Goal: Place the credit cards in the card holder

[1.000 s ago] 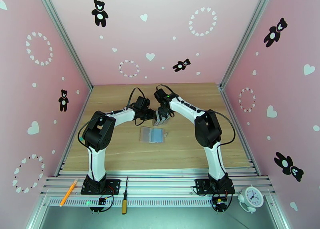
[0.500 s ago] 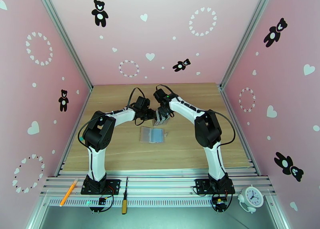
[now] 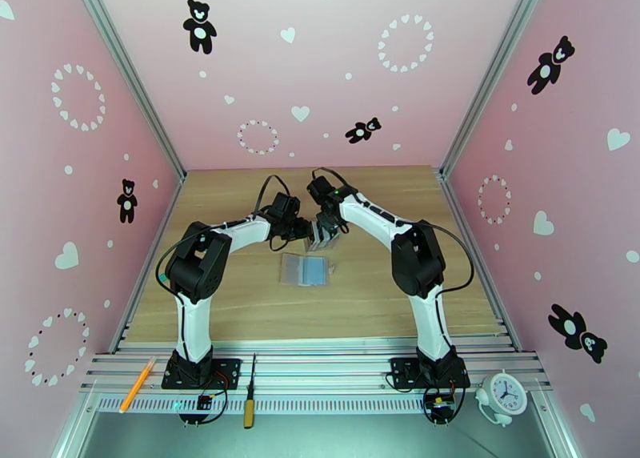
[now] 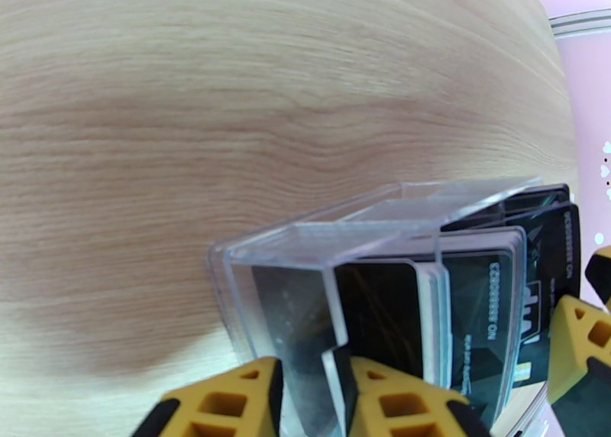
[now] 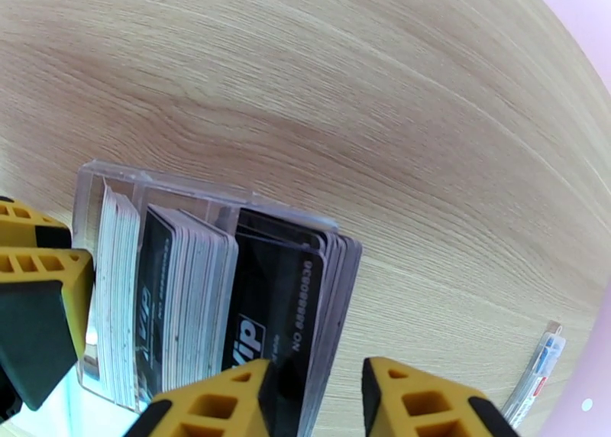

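On the table (image 5: 382, 87): clear rack (image 5: 99, 182) of credit cards (image 5: 282, 293)
Left gripper (image 4: 309, 373): pinches rack wall
Right gripper (image 5: 315, 381): jaws slightly apart, astride outer cards
Card holder (image 3: 305, 270): open, nearby

I see light wooden worktop (image 3: 240, 307), pink walls (image 3: 80, 211) around it, black bear stickers (image 3: 199, 26) and white hearts on them. Clear rack (image 4: 305, 247) stands on worktop, sharp on my left wrist feed. On near metal rails (image 3: 320, 363): orange pencil (image 3: 137, 385) left, yellow-handled screwdriver (image 3: 250, 403) to its right, white alarm clock (image 3: 504, 393) far right.
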